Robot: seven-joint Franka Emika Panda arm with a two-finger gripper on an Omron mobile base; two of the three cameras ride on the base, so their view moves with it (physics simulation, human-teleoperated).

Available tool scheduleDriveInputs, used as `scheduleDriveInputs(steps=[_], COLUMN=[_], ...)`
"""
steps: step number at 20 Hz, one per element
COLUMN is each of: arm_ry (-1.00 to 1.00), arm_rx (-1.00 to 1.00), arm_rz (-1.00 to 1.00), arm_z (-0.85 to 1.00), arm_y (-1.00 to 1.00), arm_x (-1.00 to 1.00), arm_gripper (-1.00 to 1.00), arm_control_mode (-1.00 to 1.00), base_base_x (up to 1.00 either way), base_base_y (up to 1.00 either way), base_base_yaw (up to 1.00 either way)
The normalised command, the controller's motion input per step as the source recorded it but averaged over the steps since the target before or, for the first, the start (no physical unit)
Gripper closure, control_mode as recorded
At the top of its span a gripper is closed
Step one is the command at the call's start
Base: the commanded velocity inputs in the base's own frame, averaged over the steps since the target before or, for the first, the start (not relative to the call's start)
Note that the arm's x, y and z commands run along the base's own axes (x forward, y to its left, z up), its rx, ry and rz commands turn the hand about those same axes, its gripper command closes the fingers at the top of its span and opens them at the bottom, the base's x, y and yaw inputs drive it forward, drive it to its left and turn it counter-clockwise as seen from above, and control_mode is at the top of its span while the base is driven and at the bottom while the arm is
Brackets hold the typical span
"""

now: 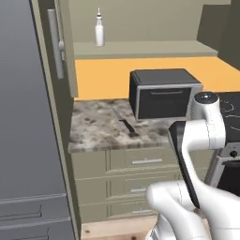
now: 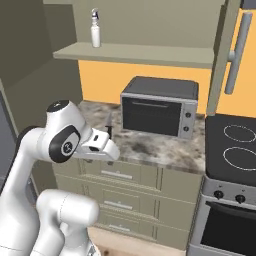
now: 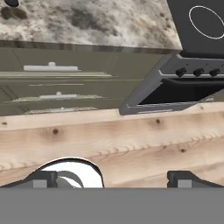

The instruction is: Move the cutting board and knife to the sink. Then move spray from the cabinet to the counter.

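Observation:
The white spray [image 1: 99, 30] [image 2: 95, 31] stands upright on the shelf of the open cabinet [image 1: 140, 49] [image 2: 140, 53]. Below it, the knife [image 1: 125, 123] [image 2: 108, 125] lies on the counter [image 1: 93, 126] [image 2: 150, 147] with its black handle toward the front edge. My gripper [image 3: 112, 178] is open with nothing between its fingertips [image 3: 43, 178]. It hangs in front of the counter's edge and looks down at the drawer fronts and the wooden floor. The cutting board and the sink are out of view.
A dark toaster oven [image 1: 164, 93] [image 2: 157, 107] sits on the counter right of the knife. A black stove [image 2: 232, 145] [image 3: 197, 26] adjoins on the right. The cabinet door [image 1: 58, 44] stands open beside a tall grey fridge [image 1: 23, 117]. Drawers [image 3: 52, 68] line the counter's front.

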Motion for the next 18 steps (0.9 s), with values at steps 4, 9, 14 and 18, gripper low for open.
scheduleDriveInputs(steps=[4, 9, 14, 18], arm_ry=[0.00, 0.00, 0.00, 0.00], arm_rx=[0.00, 0.00, 0.00, 0.00], arm_rz=[0.00, 0.00, 0.00, 0.00], arm_z=[0.00, 0.00, 0.00, 0.00], arm_y=[0.00, 0.00, 0.00, 0.00], arm_x=[0.00, 0.00, 0.00, 0.00], arm_gripper=[-1.00, -1.00, -1.00, -1.00], arm_control_mode=[1.00, 1.00, 1.00, 1.00], base_base_x=[0.76, 0.64, 0.46, 0.37], base_base_y=[0.36, 0.17, 0.10, 0.09], base_base_yaw=[0.00, 0.00, 0.00, 0.00])
